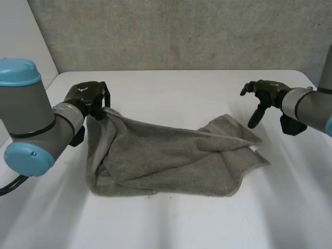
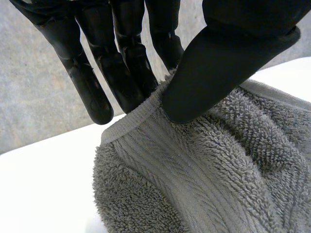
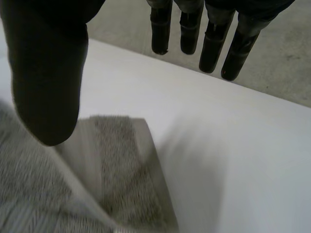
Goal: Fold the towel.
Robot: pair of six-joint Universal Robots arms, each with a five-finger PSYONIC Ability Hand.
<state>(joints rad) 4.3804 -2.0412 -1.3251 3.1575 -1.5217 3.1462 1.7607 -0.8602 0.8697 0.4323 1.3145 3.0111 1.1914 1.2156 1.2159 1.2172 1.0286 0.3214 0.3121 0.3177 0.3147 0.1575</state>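
Observation:
A grey towel [image 1: 171,158] lies crumpled across the middle of the white table [image 1: 171,88]. My left hand [image 1: 89,98] holds its left corner lifted off the table. In the left wrist view the thumb [image 2: 218,68] pinches the towel's hem [image 2: 133,119] against the fingers [image 2: 121,63]. My right hand [image 1: 265,96] hovers above and to the right of the towel's right end, apart from it. In the right wrist view its fingers [image 3: 209,39] are straight and spread from the thumb [image 3: 46,82], with the towel's corner [image 3: 121,160] lying below the palm.
A grey wall [image 1: 171,31] stands behind the table's far edge. Bare table top [image 1: 290,207] stretches in front of and to the right of the towel.

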